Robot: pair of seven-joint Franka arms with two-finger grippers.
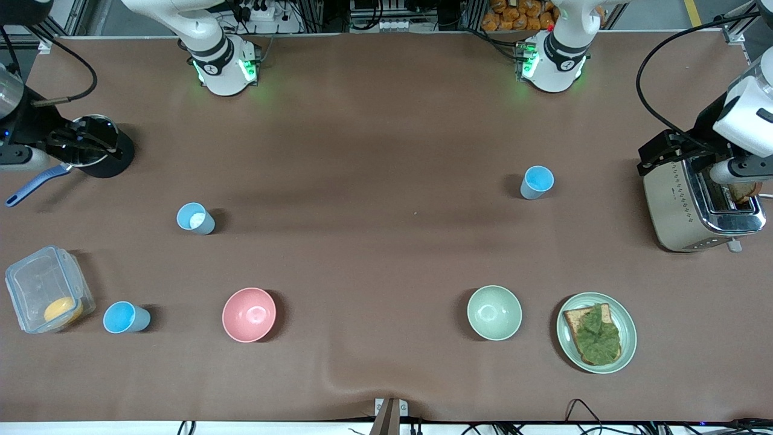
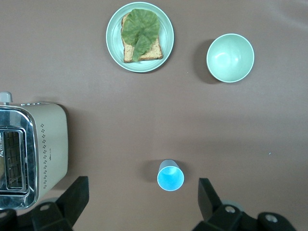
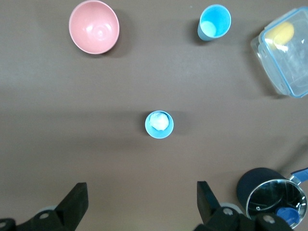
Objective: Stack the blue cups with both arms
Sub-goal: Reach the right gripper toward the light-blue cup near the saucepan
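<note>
Three blue cups stand upright and well apart on the brown table. One cup is toward the left arm's end, near the toaster. A second cup stands toward the right arm's end, with something white showing inside it. The third cup lies nearer the front camera, between the clear lidded container and the pink bowl.

The left tool hangs high over the table with its fingers spread wide, holding nothing; the first cup shows between them in the left wrist view. The right tool hangs likewise, fingers wide apart and empty, above the second cup.

The pale green bowl sits beside a green plate bearing toast with a leaf. A pot with a blue handle stands at the right arm's end.
</note>
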